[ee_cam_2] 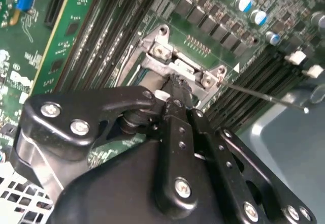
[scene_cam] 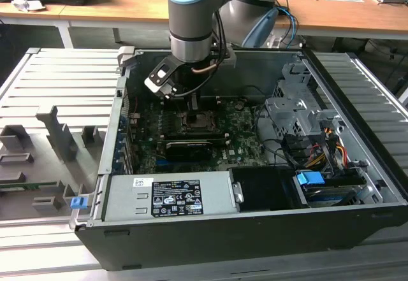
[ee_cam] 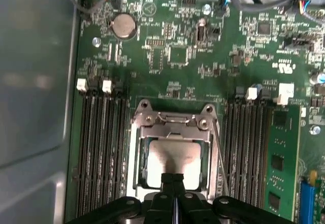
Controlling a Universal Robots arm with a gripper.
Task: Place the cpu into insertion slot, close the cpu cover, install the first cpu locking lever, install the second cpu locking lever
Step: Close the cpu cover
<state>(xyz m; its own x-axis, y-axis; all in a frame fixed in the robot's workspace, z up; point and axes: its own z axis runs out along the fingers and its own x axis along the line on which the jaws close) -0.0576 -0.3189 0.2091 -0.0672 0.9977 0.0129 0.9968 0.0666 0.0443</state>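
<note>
Jaws closed on each other, nothing between them: in the first wrist view the two fingertips (ee_cam: 166,183) meet in a thin seam and rest at the edge of the cpu (ee_cam: 171,155). That posture reads as pushing rather than carrying.

Across the exterior view from its left, a grey moulded tray (scene_cam: 54,144) lies on the ribbed bench (scene_cam: 38,249), well apart from the work. Next is the open computer case (scene_cam: 191,230), laid on its side so the green board (scene_cam: 245,144) faces up for the arm (scene_cam: 191,20), which comes straight down onto the insertion slot (scene_cam: 201,120). Toward that view's right stand the drive cage (scene_cam: 299,112) and a bundle of cables (scene_cam: 319,147), clear of the arm.

The chip already sits in the slot. Its silver top shows through the window of the cpu cover (ee_cam: 172,131), which appears to lie flat around it. A thin locking lever (ee_cam: 218,155) runs just beside the cover. In the second wrist view it juts away from the socket, so I judge it not yet latched.
</note>
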